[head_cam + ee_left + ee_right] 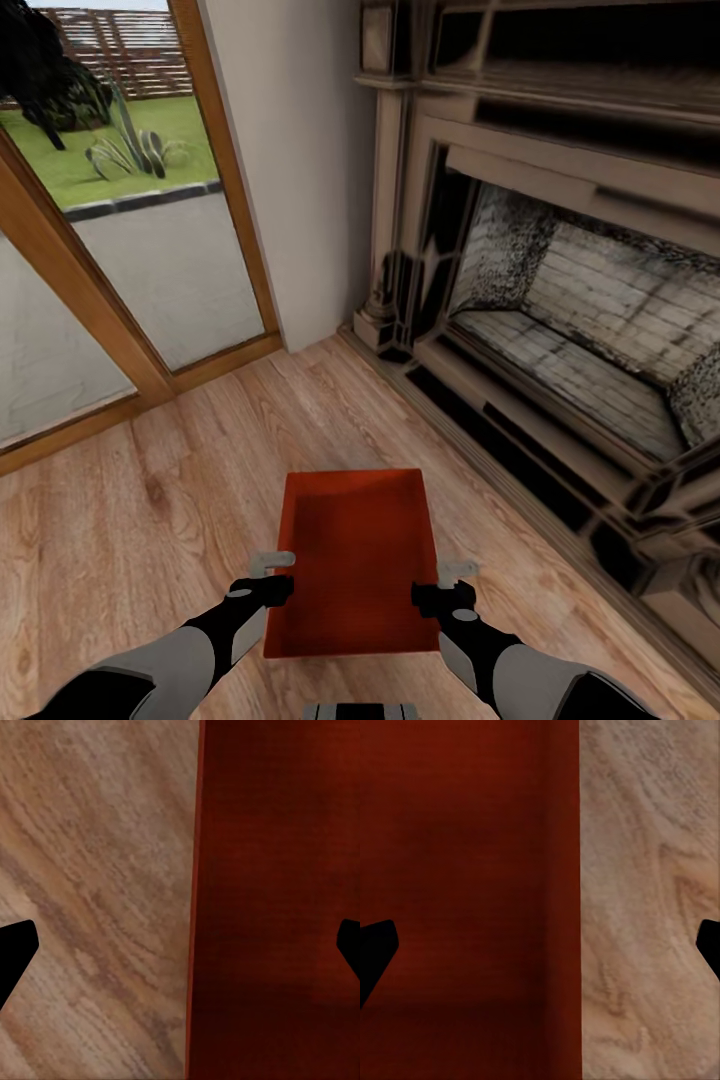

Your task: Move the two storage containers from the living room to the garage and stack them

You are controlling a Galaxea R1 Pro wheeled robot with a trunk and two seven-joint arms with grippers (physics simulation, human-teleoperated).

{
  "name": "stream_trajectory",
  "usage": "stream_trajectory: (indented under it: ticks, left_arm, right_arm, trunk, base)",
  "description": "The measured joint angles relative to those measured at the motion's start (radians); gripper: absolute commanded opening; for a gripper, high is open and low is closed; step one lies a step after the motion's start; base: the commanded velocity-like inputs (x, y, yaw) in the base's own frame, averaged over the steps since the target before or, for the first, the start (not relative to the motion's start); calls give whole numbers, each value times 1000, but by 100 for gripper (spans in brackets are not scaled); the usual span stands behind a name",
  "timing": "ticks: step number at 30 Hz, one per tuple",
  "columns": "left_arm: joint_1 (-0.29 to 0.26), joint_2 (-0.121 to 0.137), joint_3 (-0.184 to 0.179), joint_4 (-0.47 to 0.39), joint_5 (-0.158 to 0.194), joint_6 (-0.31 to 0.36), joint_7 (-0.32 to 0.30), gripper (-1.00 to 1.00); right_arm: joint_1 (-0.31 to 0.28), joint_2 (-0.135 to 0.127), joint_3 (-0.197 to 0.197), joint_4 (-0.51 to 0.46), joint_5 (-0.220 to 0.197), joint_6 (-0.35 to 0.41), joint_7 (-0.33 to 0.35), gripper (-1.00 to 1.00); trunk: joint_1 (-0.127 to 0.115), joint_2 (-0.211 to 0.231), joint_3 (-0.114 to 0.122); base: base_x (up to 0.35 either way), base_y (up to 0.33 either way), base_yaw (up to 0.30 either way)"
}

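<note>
Orange-red storage container [352,562] sits open-top on the light wood plank floor [150,520], just in front of the robot, beside the dark ornate fireplace [560,330]. Left gripper [270,562] hangs over its left wall, right gripper [456,572] over its right wall. Wrist views: each gripper's jaws stand wide apart, straddling a container wall [196,900] [574,900], bin interior on one side, planks on the other. Glass door [110,230] at left shows lawn outside.
</note>
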State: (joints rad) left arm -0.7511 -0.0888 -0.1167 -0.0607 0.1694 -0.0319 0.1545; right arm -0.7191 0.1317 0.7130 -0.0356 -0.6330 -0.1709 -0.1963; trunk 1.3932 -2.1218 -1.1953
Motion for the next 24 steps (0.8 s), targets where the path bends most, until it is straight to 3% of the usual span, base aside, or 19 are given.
stream_trajectory:
  ticks: [24]
  left_arm:
    - [0, 0, 1, 1, 0, 0, 0, 100]
  right_arm:
    - [0, 4, 1, 0, -4, -30, -16, 100]
  trunk:
    - [8, -14, -6]
  base:
    - [0, 0, 0]
